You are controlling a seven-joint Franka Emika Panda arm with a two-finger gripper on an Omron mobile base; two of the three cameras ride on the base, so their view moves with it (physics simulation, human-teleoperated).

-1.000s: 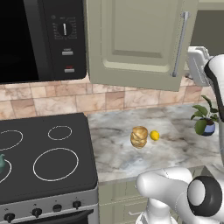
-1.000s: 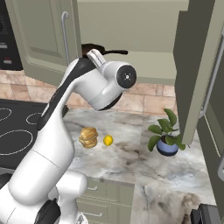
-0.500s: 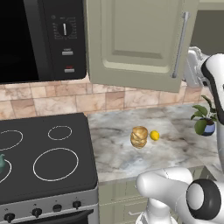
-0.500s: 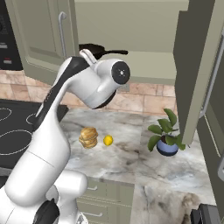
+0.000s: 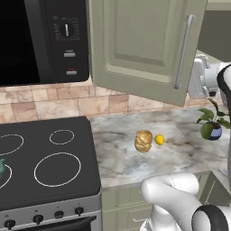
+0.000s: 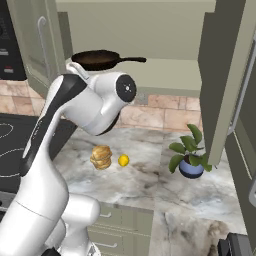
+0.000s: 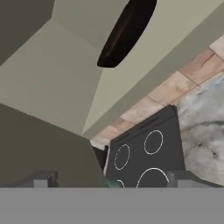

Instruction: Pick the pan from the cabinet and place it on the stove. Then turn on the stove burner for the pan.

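The pan (image 6: pixel 100 59), a dark round skillet, lies on the bottom shelf of the open upper cabinet (image 6: pixel 170 70), its thin handle pointing right. In the hand view the pan (image 7: pixel 127 30) shows edge-on, high and well ahead of my gripper (image 7: pixel 116 180). The two fingertips (image 7: pixel 43 179) stand wide apart with nothing between them, so the gripper is open. My hand (image 5: pixel 201 81) hangs beside the right edge of the open cabinet door (image 5: pixel 140 45). The stove (image 5: pixel 45 158) is at the lower left, and the large stove burner ring (image 5: pixel 57 169) on it is bare.
A black microwave (image 5: pixel 40 40) hangs left of the cabinet. A teal kettle (image 5: pixel 1 168) stands at the stove's left edge. On the marble counter (image 5: pixel 180 153) lie a stacked bread roll (image 5: pixel 143 140) and a lemon (image 5: pixel 159 139), with a potted plant (image 5: pixel 212 126) farther right. Another cabinet door (image 6: pixel 225 75) stands open.
The arm's upper joint has swung a little to the left in the right base view and the hand sits slightly lower. The pan has not moved and the gripper stays open.
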